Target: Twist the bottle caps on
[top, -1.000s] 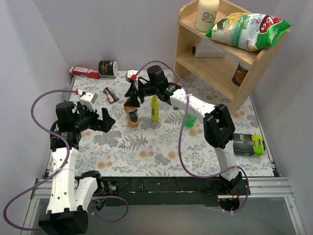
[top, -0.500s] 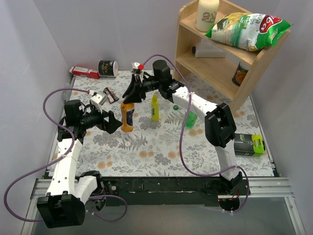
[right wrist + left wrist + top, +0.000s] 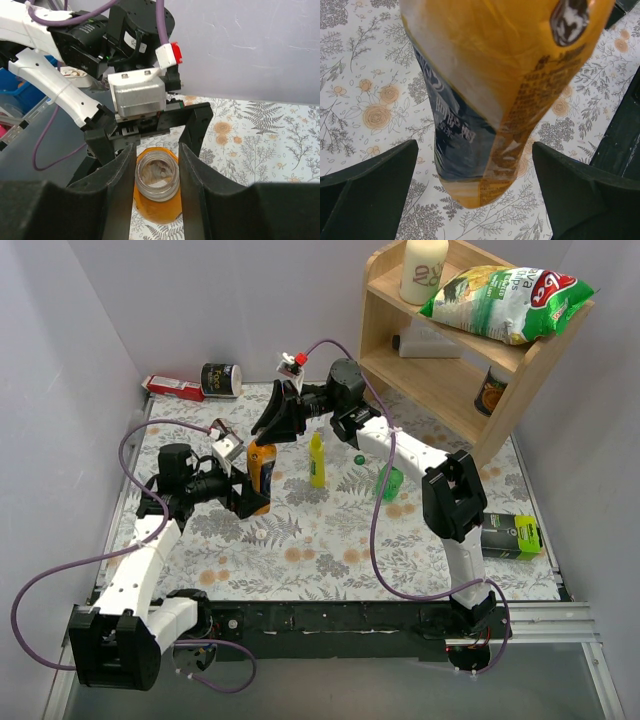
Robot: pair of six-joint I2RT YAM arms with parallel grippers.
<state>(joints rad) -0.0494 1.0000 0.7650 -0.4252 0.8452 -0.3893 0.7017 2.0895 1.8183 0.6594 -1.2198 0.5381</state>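
Note:
The orange bottle (image 3: 262,472) stands upright with its mouth open and no cap on it. My right gripper (image 3: 270,433) is shut on its neck from the side; in the right wrist view the fingers (image 3: 120,180) press both sides of the neck (image 3: 156,175). My left gripper (image 3: 247,495) is open, with one jaw on each side of the bottle's lower body (image 3: 485,100) and not touching it. The green bottle (image 3: 390,483) lies on the mat at the right. A green cap (image 3: 358,459) lies near it. The white cap lies on the mat in front of the orange bottle.
A slim yellow bottle (image 3: 316,460) stands just right of the orange bottle. A cream jar (image 3: 220,380) and a red box (image 3: 172,387) lie at the back left. A wooden shelf (image 3: 450,350) stands at the back right, and a green and black box (image 3: 510,535) at the right edge.
My right gripper has raised the orange bottle from tilted to upright. My left arm has swung right and brought its open jaws around the bottle's lower body.

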